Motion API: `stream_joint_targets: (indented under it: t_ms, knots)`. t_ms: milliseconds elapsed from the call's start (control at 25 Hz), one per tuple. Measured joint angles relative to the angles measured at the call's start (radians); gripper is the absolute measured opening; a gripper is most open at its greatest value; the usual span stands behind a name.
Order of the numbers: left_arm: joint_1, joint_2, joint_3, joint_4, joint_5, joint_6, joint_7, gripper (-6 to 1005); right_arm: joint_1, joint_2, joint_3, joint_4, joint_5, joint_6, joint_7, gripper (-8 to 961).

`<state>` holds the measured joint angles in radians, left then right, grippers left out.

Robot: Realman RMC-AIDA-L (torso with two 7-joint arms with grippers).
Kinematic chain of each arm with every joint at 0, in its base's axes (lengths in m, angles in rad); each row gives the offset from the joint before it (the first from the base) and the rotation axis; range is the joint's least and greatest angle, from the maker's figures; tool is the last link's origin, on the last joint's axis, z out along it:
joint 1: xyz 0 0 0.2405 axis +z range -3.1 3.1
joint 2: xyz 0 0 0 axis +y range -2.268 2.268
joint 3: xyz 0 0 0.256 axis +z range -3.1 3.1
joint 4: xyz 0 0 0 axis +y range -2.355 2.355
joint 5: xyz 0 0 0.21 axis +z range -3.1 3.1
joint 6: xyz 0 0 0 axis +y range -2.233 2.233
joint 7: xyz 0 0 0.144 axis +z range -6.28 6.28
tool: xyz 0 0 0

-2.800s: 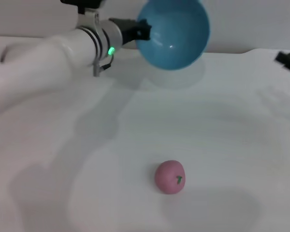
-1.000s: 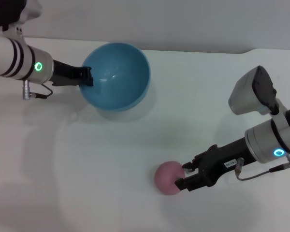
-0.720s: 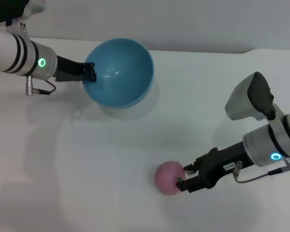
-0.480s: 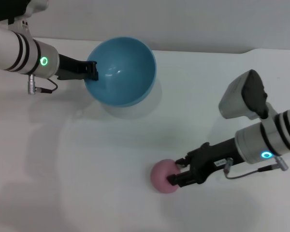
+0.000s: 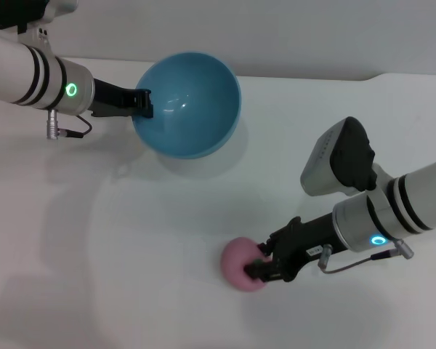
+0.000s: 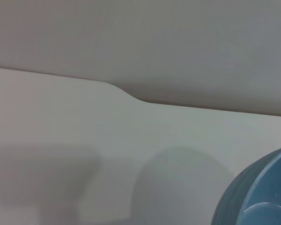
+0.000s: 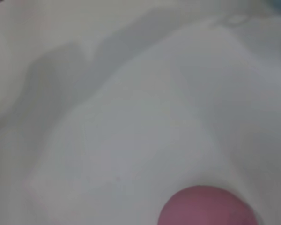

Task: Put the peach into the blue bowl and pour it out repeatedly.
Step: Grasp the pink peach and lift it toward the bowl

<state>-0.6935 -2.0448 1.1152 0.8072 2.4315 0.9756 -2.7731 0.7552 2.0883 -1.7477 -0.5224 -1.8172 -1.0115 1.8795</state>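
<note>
Pink peach (image 5: pixel 240 263) at open right gripper (image 5: pixel 260 265) on table, left gripper (image 5: pixel 142 102) pinching blue bowl (image 5: pixel 189 105) rim

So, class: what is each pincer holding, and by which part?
Left pincer grips the blue bowl by its rim. Right pincer holds nothing yet, open at the peach.

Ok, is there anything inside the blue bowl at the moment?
No. The blue bowl, gripped at its rim by the left end effector, shows only a smooth bare interior. The peach sits on the table at the right end effector.
</note>
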Motion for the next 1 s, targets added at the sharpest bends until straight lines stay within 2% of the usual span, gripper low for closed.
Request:
stream_joint_targets:
  t_ms: [160, 360, 400, 440, 480, 600, 640, 680, 720, 760, 800, 1000]
  knots:
    - [-0.002, -0.001, 0.000, 0.009, 0.000, 0.011, 0.004, 0, -0.011, -0.006, 0.019, -0.004, 0.015, 0.026, 0.000, 558]
    - [-0.001, -0.006, 0.008, 0.011, 0.000, -0.001, 0.008, -1, -0.037, -0.016, 0.094, -0.005, 0.027, 0.037, -0.005, 333]
    - [-0.001, -0.008, 0.015, 0.011, -0.001, -0.006, 0.009, -1, -0.048, -0.017, 0.127, -0.007, 0.027, 0.036, -0.007, 301]
    - [0.001, -0.010, 0.045, 0.010, -0.002, -0.018, 0.012, -1, -0.078, -0.021, 0.208, -0.025, 0.027, 0.018, -0.023, 269]
    - [0.001, -0.010, 0.045, 0.010, -0.002, -0.018, 0.012, -1, -0.078, -0.021, 0.208, -0.025, 0.027, 0.018, -0.023, 238]
    - [-0.002, -0.012, 0.069, 0.010, -0.008, -0.023, 0.012, 0, -0.130, -0.024, 0.328, -0.067, 0.022, -0.040, -0.057, 152]
    - [-0.003, -0.013, 0.083, 0.011, -0.010, -0.024, 0.012, 0, -0.168, -0.029, 0.407, -0.092, 0.019, -0.065, -0.073, 130]
    - [-0.003, -0.013, 0.083, 0.011, -0.010, -0.024, 0.012, 0, -0.168, -0.029, 0.407, -0.092, 0.019, -0.065, -0.073, 127]
    - [-0.004, -0.013, 0.106, 0.011, -0.011, -0.023, 0.012, 0, -0.210, -0.037, 0.479, -0.116, 0.018, -0.073, -0.082, 125]
    - [-0.007, -0.013, 0.146, 0.012, -0.011, -0.017, 0.012, 0, -0.228, -0.041, 0.512, -0.127, 0.017, -0.074, -0.084, 122]
    - [-0.007, -0.013, 0.146, 0.012, -0.011, -0.017, 0.012, 0, -0.228, -0.041, 0.512, -0.127, 0.017, -0.074, -0.084, 120]
    - [-0.011, -0.013, 0.244, 0.012, -0.011, 0.005, 0.011, -1, -0.291, -0.046, 0.734, -0.186, -0.009, -0.123, -0.148, 120]
